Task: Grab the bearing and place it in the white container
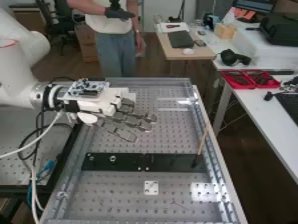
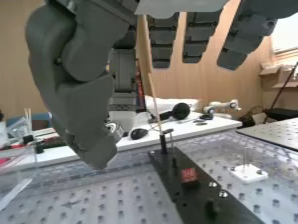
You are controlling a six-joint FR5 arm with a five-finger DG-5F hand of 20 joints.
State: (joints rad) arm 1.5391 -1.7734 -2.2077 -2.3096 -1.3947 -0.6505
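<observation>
The robot hand (image 1: pixel 101 105), open with its fingers loosely straight, hangs above the surface (image 1: pixel 110 192) near the black bar (image 1: pixel 173 162), where the smaller nut (image 1: pixel 91 158) and larger nut (image 1: pixel 113 159) stand and a stick (image 1: pixel 201 142) leans at one end, the white container (image 1: pixel 151 187) lying just beside it.

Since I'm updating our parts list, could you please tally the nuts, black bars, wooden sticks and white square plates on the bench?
Smaller nut and larger nut: 2
Black bar: 1
Wooden stick: 1
White square plate: 1
Total: 5
</observation>
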